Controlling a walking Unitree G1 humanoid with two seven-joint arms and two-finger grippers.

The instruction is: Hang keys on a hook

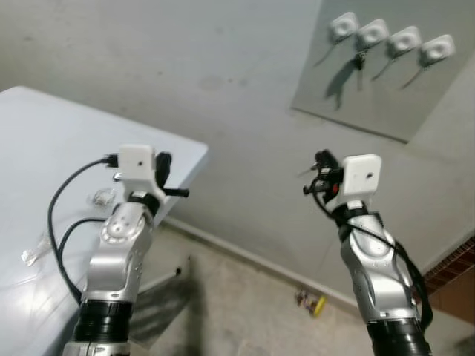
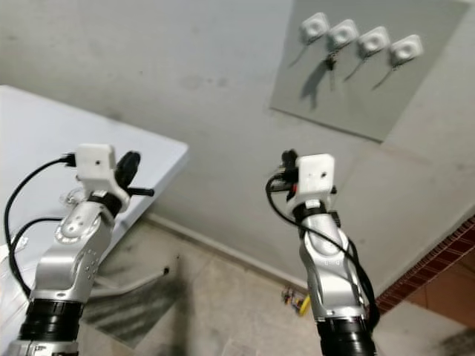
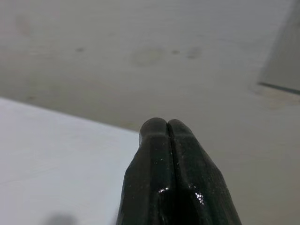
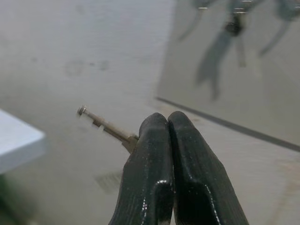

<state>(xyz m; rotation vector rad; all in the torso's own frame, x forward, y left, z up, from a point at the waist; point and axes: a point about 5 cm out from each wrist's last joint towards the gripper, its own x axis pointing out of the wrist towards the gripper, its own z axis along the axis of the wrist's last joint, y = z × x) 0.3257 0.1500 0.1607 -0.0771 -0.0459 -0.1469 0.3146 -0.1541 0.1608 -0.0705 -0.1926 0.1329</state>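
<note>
Up on the wall, a grey panel carries a row of four white hooks, and a dark bunch of keys already hangs from the second one from the left, its shadow falling on the panel beside it. Lower down and well apart from that row, the right gripper is raised in front of the wall with its jaws clenched on a key; the metal shaft sticks out sideways from between the black fingers, and in the head views it shows as a small dark shape at the gripper's tip (too small there to say how many keys are held). Across from it, the left gripper is lifted above the corner of the pale bench, its jaws pressed together with nothing between them. On the bench near the left arm lie a couple of small clear items, possibly plastic wrappers. A small yellow and red object sits on the concrete floor by the base of the wall.
</note>
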